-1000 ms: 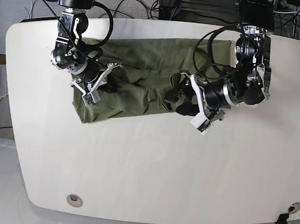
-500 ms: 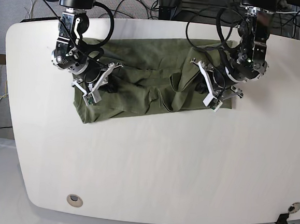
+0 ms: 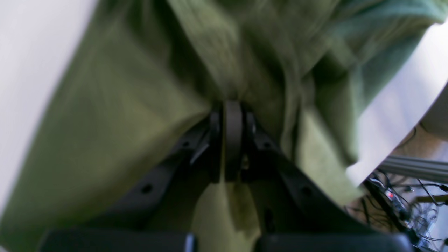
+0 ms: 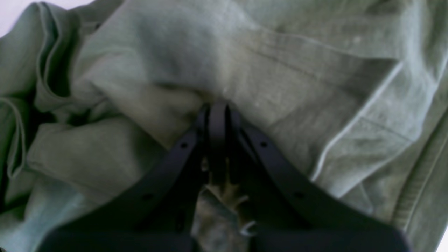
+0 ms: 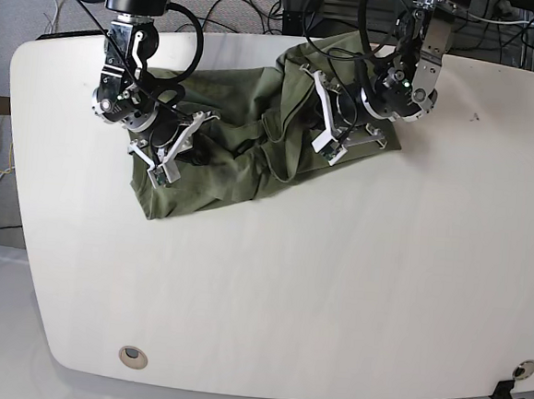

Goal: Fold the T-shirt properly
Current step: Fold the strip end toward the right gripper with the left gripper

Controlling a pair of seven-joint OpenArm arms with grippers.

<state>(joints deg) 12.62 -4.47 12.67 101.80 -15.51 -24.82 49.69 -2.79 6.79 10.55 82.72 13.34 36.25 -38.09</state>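
The olive-green T-shirt (image 5: pixel 223 173) lies bunched on the far half of the white table (image 5: pixel 288 284). My left gripper (image 5: pixel 332 133), on the right of the base view, is shut on a fold of the T-shirt and holds that side raised near the table's far edge. In the left wrist view the gripper (image 3: pixel 232 115) has its jaws together, with blurred cloth (image 3: pixel 122 105) pinched at the tips. My right gripper (image 5: pixel 181 145) is shut on the shirt's left part. In the right wrist view the gripper (image 4: pixel 217 112) pinches wrinkled cloth (image 4: pixel 280 87) with a hem seam beside it.
A round grommet (image 5: pixel 132 356) sits near the table's front left corner. A black clamp (image 5: pixel 515 395) is at the front right corner. Cables (image 5: pixel 292 3) and stands crowd the space behind the far edge.
My left gripper has swung back and to the left with the shirt's right side, dragging it up toward the far edge. The right gripper and the shirt's left part have stayed put.
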